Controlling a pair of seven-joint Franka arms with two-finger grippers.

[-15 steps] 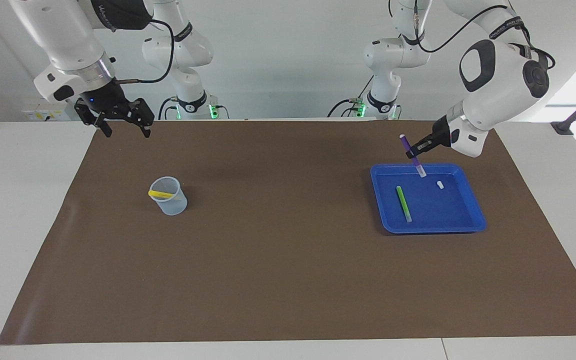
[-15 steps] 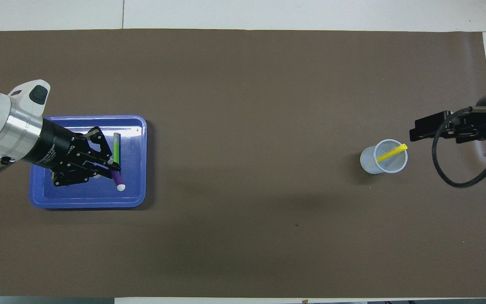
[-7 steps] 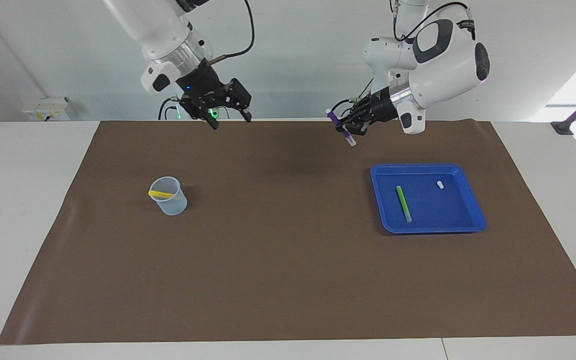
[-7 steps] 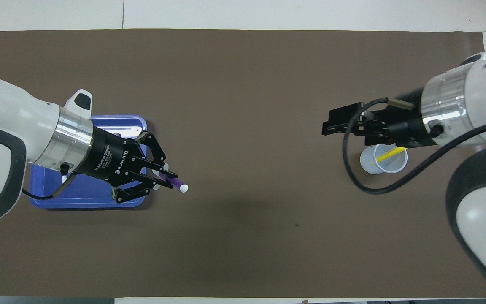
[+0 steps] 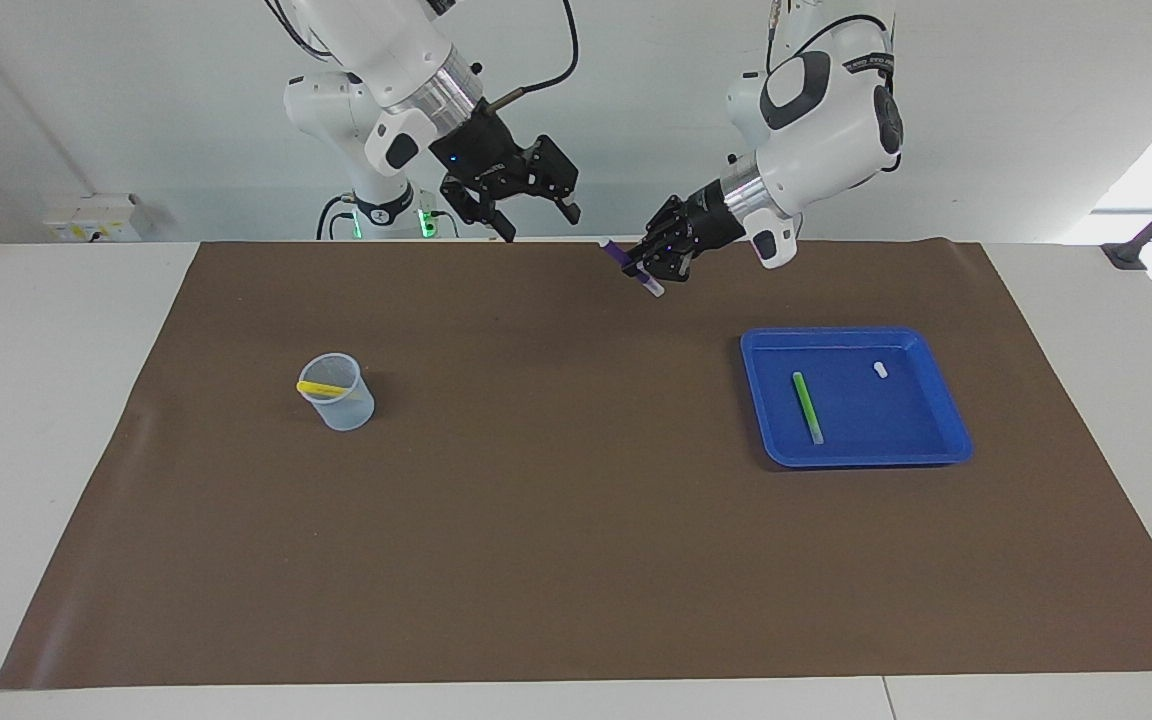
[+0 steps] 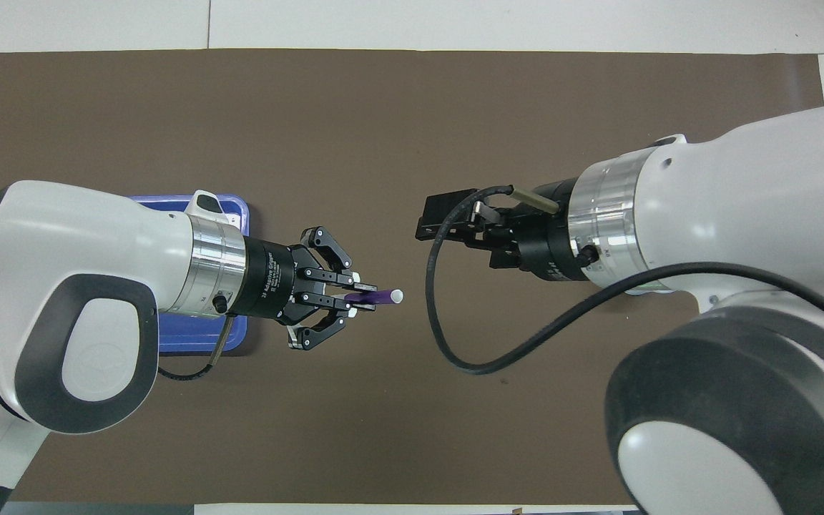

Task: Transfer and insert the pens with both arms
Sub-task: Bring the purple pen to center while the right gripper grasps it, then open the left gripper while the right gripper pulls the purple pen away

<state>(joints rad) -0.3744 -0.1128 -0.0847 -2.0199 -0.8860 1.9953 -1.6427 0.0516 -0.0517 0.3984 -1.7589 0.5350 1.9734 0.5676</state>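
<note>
A white tabletop (image 5: 56,420) under a brown mat (image 5: 576,560) carries a clear cup (image 5: 338,393) holding the yellow pen (image 5: 322,388) toward the right arm's end, and a blue tray (image 5: 946,420) with the green pen (image 5: 807,406) and a small white capsule (image 5: 880,369) toward the left arm's end. Above the mat's middle, the right end effector (image 5: 536,224) hangs with fingers spread and empty, facing the left end effector (image 5: 648,268), clamped on the tilted purple pen (image 5: 626,262). The mat between cup and tray, out to the edge farthest from the robots, lies bare before a plain white wall (image 5: 636,120).
</note>
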